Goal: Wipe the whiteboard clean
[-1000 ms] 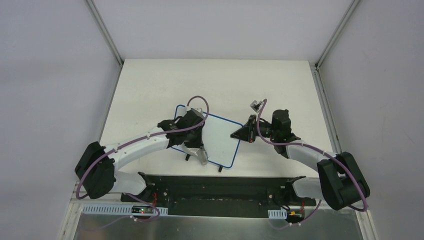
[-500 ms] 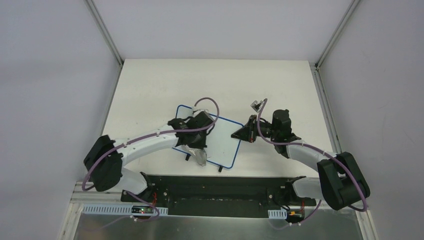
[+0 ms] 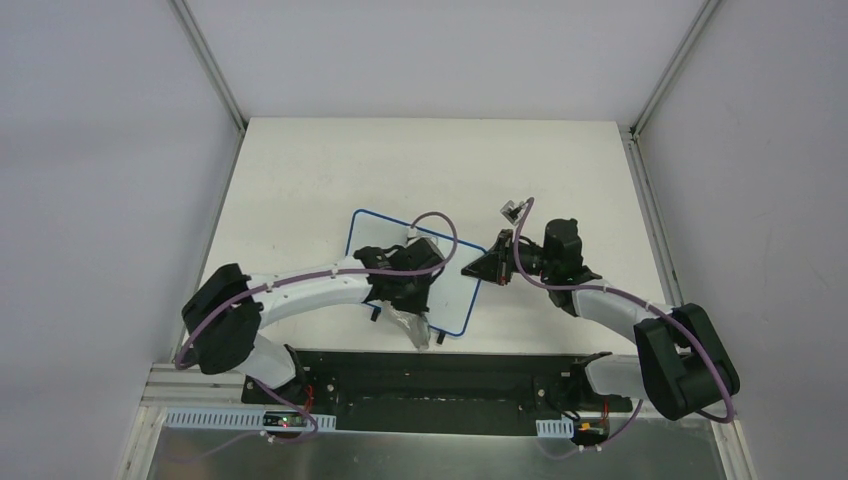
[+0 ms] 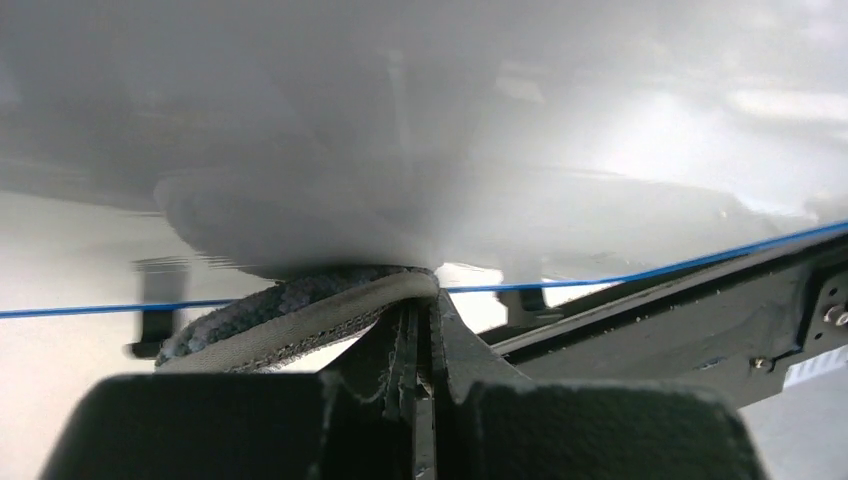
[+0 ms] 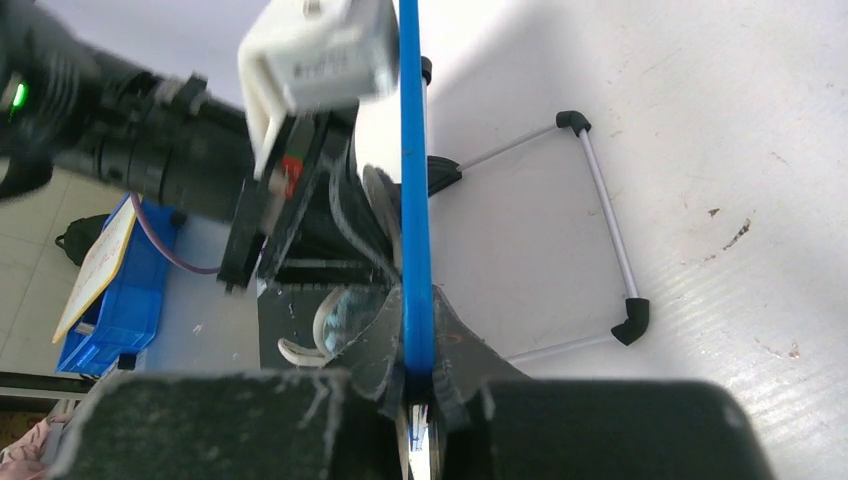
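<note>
Pinches a grey cloth [image 4: 300, 305] in the left gripper [image 4: 420, 318], seemingly pressed to the whiteboard [image 3: 375, 238]. Clamps the whiteboard's edge tight in the right gripper [image 5: 418, 380].

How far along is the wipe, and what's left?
Grip is set: the right gripper clamps the whiteboard edge. In hand: the left gripper holds the cloth against the board near its lower edge. Bare surface shows no marks from above; left: the patch hidden under the arm.
</note>
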`<state>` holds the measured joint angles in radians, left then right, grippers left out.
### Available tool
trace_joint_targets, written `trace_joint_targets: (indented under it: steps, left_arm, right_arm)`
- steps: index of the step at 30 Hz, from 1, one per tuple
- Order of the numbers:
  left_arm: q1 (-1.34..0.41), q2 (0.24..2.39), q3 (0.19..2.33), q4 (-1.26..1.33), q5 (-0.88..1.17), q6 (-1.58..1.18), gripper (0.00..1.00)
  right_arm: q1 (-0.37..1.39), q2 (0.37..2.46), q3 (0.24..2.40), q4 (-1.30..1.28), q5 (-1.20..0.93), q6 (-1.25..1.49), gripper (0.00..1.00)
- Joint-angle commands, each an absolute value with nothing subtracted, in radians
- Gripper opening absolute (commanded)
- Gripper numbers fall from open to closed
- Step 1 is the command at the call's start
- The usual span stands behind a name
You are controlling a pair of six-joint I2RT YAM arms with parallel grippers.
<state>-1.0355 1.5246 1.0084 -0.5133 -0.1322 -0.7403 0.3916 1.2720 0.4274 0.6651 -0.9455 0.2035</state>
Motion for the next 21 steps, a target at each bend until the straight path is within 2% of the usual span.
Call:
trace_joint_targets:
  steps: [1, 4, 8, 12, 18, 21]
  left_arm:
    - [-0.846, 1.375, 0.877, -0.424, -0.25, -0.695, 0.0]
    - [-0.768, 1.286, 0.834, -0.458, -0.271, -0.662, 0.0]
    - [-0.756, 1.259, 0.847, -0.493, -0.309, -0.641, 0.0]
    - [-0.765, 1.282, 0.825, -0.391, -0.187, -0.698, 0.0]
    - [-0.962, 1.402, 0.93, -0.327, -0.227, -0.731, 0.0]
    - [-1.034, 1.506, 1.011, -0.277, -0.169, -0.759, 0.0]
  right_arm:
    - [0.42, 1.278, 0.423, 0.629, -0.986, 0.098, 0.0]
    - [0.422, 1.28, 0.425, 0.629, -0.985, 0.097, 0.0]
    - [0.425, 1.285, 0.426, 0.63, -0.983, 0.097, 0.0]
    - [0.428, 1.287, 0.427, 0.63, -0.981, 0.097, 0.0]
    - [0.43, 1.291, 0.428, 0.631, -0.981, 0.097, 0.0]
    - [0.43, 1.294, 0.43, 0.63, -0.981, 0.096, 0.0]
